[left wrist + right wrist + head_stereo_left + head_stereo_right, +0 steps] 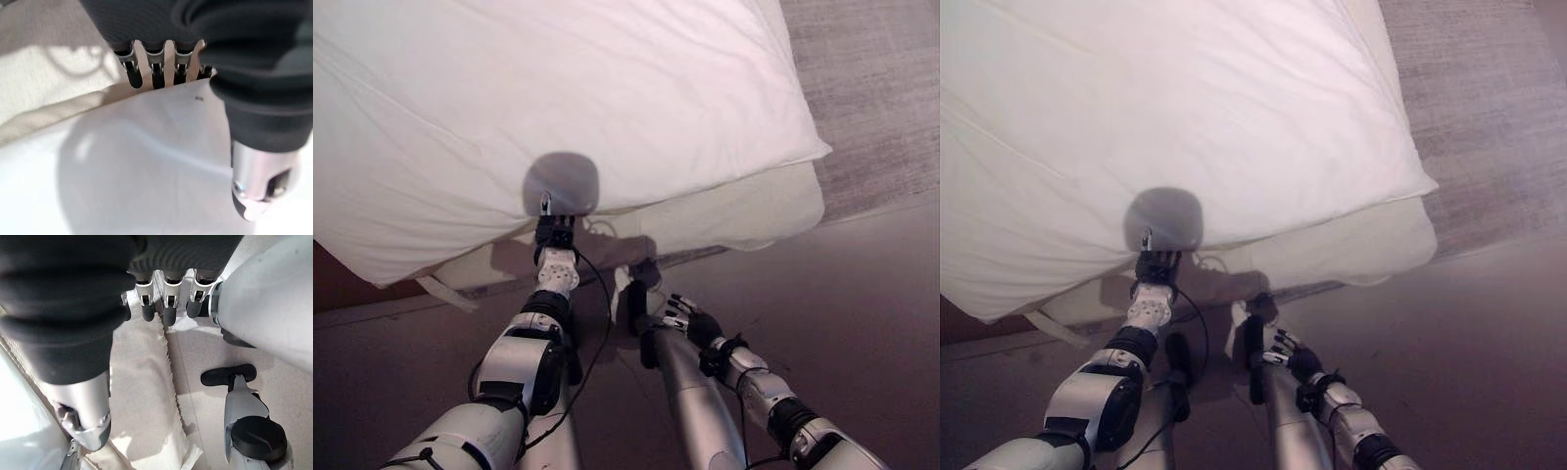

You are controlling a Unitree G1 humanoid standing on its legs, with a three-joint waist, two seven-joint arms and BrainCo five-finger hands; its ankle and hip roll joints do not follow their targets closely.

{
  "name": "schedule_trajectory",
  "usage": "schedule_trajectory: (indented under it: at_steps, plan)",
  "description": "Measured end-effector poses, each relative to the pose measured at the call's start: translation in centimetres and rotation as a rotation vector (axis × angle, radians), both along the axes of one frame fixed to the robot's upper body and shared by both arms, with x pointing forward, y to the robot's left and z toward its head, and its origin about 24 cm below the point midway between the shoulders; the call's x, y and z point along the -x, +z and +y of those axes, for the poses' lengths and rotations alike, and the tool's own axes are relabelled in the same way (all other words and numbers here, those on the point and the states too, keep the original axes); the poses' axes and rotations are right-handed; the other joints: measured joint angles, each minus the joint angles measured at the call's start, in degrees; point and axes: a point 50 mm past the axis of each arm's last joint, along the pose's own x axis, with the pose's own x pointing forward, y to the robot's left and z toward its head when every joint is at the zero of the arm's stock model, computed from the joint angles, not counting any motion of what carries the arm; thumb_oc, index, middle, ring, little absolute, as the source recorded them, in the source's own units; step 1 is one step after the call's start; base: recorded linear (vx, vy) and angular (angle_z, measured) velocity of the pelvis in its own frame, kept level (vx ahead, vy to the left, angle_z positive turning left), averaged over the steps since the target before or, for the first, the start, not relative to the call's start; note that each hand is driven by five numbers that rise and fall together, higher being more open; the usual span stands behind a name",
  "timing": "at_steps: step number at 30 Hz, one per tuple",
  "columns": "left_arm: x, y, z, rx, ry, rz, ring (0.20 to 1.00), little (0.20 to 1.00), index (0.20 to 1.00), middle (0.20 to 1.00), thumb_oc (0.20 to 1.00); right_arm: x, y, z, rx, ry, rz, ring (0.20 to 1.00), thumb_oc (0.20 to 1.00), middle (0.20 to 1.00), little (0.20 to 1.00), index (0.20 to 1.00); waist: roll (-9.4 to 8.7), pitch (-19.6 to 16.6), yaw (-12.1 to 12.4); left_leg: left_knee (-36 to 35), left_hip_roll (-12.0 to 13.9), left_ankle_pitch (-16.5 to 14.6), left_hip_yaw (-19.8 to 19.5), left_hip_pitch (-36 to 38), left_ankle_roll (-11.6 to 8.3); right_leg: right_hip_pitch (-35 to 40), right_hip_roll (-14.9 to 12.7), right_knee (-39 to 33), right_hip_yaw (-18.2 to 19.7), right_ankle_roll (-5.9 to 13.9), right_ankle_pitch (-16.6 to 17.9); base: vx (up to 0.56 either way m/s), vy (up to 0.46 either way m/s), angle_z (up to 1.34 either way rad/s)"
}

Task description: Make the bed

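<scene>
Left hand fingers open at white duvet edge, grip unclear; right hand relaxed

Two arms: silver-grey shells with black joint bands. Left hand: dark ribbed cover over back and wrist, silver fingers with dark tips, rounded silver thumb. Right hand: same dark ribbed cover, silver fingers, dark tips.

Bed with cream mattress edge showing, on dark floor; white duvet spread over it, overhanging the near edge.
</scene>
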Motion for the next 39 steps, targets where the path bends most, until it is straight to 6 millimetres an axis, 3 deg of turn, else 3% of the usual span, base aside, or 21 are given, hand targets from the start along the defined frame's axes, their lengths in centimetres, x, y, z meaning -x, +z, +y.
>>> schedule_trajectory:
  at_steps: [4, 5, 6, 14, 18, 26, 31, 33, 39]
  plan:
    - [-0.3, 0.9, -0.1, 0.004, 0.015, -0.016, 1.0, 1.0, 1.0, 1.0, 1.0, 0.0, 0.0, -0.3, 0.013, -0.002, -0.001, 1.0, 1.0, 1.0, 1.0, 1.0, 0.01, -0.01, -0.04, 0.09, -0.01, 0.0, 0.15, -0.22, 0.0, -0.49, -0.01, 0.44, 0.22, -0.02, 0.01, 0.01, -0.005, -0.02]
    - [-0.3, 1.2, -0.1, 0.004, 0.019, -0.027, 0.445, 0.445, 0.445, 0.445, 0.445, 0.1, -0.1, -0.3, 0.013, -0.002, 0.0, 1.0, 1.0, 1.0, 1.0, 1.0, 0.01, -0.01, -0.03, 0.09, -0.01, 0.01, 0.15, -0.25, -0.01, -0.52, -0.01, 0.47, 0.22, -0.02, 0.02, 0.0, 0.0, 0.0]
    - [-0.3, 1.4, -0.2, 0.006, 0.02, -0.038, 0.2, 0.2, 0.2, 0.2, 0.2, 0.2, -0.1, -0.3, 0.013, -0.003, 0.002, 1.0, 1.0, 1.0, 1.0, 1.0, 0.02, -0.02, 0.0, 0.09, -0.01, 0.01, 0.15, -0.25, -0.01, -0.53, -0.01, 0.47, 0.22, -0.02, 0.02, 0.0, 0.0, 0.0]
    - [-0.4, 2.4, 0.0, 0.022, 0.036, -0.097, 0.2, 0.2, 0.2, 0.2, 0.2, 0.6, -0.6, -0.4, 0.014, -0.015, 0.019, 1.0, 1.0, 1.0, 1.0, 1.0, 0.04, -0.02, 1.37, 0.09, -0.07, 0.02, 0.15, -0.29, 0.0, -0.57, -0.08, 0.5, 0.22, -0.05, 0.03, 0.0, 0.0, 0.0]
    - [-0.5, 4.6, 0.4, 0.025, 0.047, -0.213, 0.2, 0.2, 0.2, 0.2, 0.2, 0.6, -0.5, -0.2, 0.012, -0.021, 0.014, 1.0, 1.0, 1.0, 1.0, 1.0, 0.05, -0.02, 1.48, 0.14, -0.17, 0.04, 0.15, -0.28, 0.03, -0.57, -0.18, 0.64, 0.23, -0.33, 0.2, 0.0, 0.0, 0.0]
    - [0.4, 5.8, -0.4, 0.067, 0.018, -0.387, 0.2, 0.2, 0.2, 0.2, 0.2, 0.6, -0.4, 1.1, -0.044, -0.024, 0.009, 1.0, 1.0, 1.0, 1.0, 1.0, 0.1, 0.01, 2.63, 0.01, -0.36, 0.17, 0.15, 0.07, 0.05, -0.53, -0.38, 1.01, 0.26, -0.34, 0.19, 0.0, 0.0, 0.0]
    - [1.3, 5.9, -3.1, 0.104, -0.056, -0.471, 0.2, 0.2, 0.2, 0.2, 0.2, -0.9, 1.1, 3.6, -0.323, -0.115, 0.03, 1.0, 1.0, 1.0, 1.0, 1.0, 0.5, 0.23, 4.74, -1.0, -1.07, 0.95, -0.11, 1.18, 0.28, 0.46, -1.03, 1.12, -0.02, -0.35, 0.19, 0.0, 0.014, 0.07]
    - [1.7, 5.8, -3.7, 0.108, -0.075, -0.489, 0.2, 0.2, 0.2, 0.2, 0.2, -1.9, 2.5, 5.0, -0.469, -0.123, 0.017, 1.0, 1.0, 1.0, 1.0, 1.0, 0.54, 0.25, 4.73, -1.59, -1.47, 1.08, -0.16, 1.95, 0.42, 0.98, -1.39, 1.07, -0.03, -0.35, 0.19, 0.0, 0.027, 0.08]
    - [2.8, 6.1, -5.8, 0.135, -0.141, -0.56, 0.2, 0.2, 0.2, 0.2, 0.2, -4.8, 6.9, 8.3, -0.762, -0.102, -0.018, 1.0, 1.0, 1.0, 1.0, 1.0, 1.57, 0.96, 7.69, -1.93, -2.17, 1.52, -0.62, 2.51, 0.89, 1.81, -2.2, 1.24, -0.76, -0.33, 0.17, -0.01, 0.02, 0.07]
